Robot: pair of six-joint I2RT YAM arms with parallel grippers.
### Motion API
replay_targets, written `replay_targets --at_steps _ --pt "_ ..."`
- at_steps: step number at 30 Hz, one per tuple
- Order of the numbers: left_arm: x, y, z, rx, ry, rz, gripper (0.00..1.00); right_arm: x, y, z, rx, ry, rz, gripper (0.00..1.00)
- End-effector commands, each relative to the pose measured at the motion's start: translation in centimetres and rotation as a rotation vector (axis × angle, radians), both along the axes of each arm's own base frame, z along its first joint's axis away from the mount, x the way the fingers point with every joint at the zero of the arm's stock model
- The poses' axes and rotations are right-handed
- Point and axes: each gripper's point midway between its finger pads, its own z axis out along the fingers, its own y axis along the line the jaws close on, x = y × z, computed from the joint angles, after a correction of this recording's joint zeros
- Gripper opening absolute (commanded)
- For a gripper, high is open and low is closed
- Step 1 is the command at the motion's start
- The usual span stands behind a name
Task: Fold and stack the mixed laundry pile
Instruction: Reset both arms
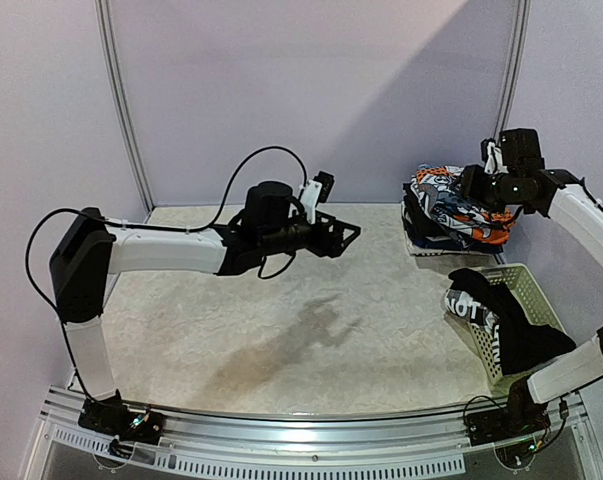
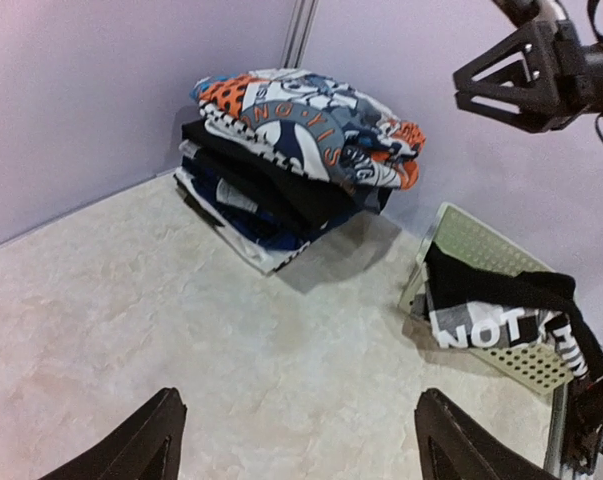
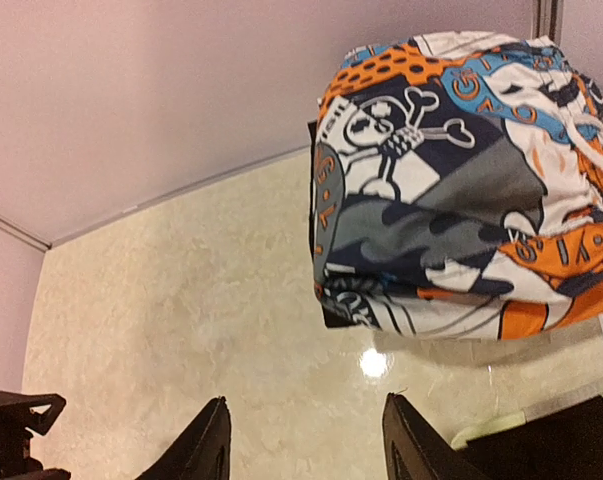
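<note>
From above, the left gripper (image 1: 343,236) is seen held over the middle of the table (image 1: 231,320), jaws spread, nothing in them. The right gripper (image 1: 473,190) is hung at the far right corner, close above a stack of folded clothes (image 1: 431,225) that is topped by a printed garment (image 1: 451,205) in orange, blue, white and black. Nearer the arms, a black garment (image 1: 506,325) with white letters is draped over the rim of a pale green basket (image 1: 536,285).

Over to the left wrist view: both fingers (image 2: 131,445) are caught at the bottom edge, wide apart, with only bare table between them. The stack is shown well ahead in the corner, against the walls, with the basket near it on the right.

Now the right wrist view: its fingers (image 3: 206,445) are parted and nothing is gripped. The printed garment, skull and crossbones uppermost, is spread across the upper right, clear of the fingertips. A strip of the basket and the black garment is glimpsed at the lower right.
</note>
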Motion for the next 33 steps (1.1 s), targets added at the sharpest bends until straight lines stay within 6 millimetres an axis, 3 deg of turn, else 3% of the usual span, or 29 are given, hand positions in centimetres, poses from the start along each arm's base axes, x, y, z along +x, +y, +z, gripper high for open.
replay_targets --at_steps 1,10,12,14,17,20,27,31,33 --pt "-0.8 2.8 -1.9 0.067 0.017 0.038 0.81 -3.7 -0.1 -2.1 -0.099 0.077 -0.017 0.53" --pt "-3.6 7.1 -6.4 0.149 0.076 0.083 0.81 -8.1 2.8 -4.2 -0.122 0.090 0.054 0.64" --pt "-4.3 8.2 -7.4 0.171 0.086 0.097 0.82 -9.0 3.9 -4.7 -0.100 0.076 0.091 0.75" --pt "-5.2 9.4 -8.1 0.195 0.095 0.101 0.86 -9.9 4.4 -5.3 -0.085 0.065 0.116 0.98" --pt "-5.7 11.7 -8.8 0.243 0.096 0.159 0.99 -10.9 4.8 -5.9 -0.053 0.041 0.146 0.99" --pt "-6.4 14.2 -9.6 0.285 0.094 0.216 1.00 -11.5 4.5 -6.2 -0.038 0.009 0.142 0.99" --pt "-8.1 19.7 -9.5 0.352 0.090 0.353 0.99 -12.9 4.4 -3.8 0.069 -0.202 0.162 0.99" --pt "-9.0 23.3 -8.7 0.393 0.080 0.447 1.00 -14.5 2.6 -2.4 0.147 -0.340 0.091 0.99" --pt "-9.7 25.2 -8.7 0.433 0.088 0.488 0.99 -15.2 1.9 -2.8 0.156 -0.381 0.073 0.99"
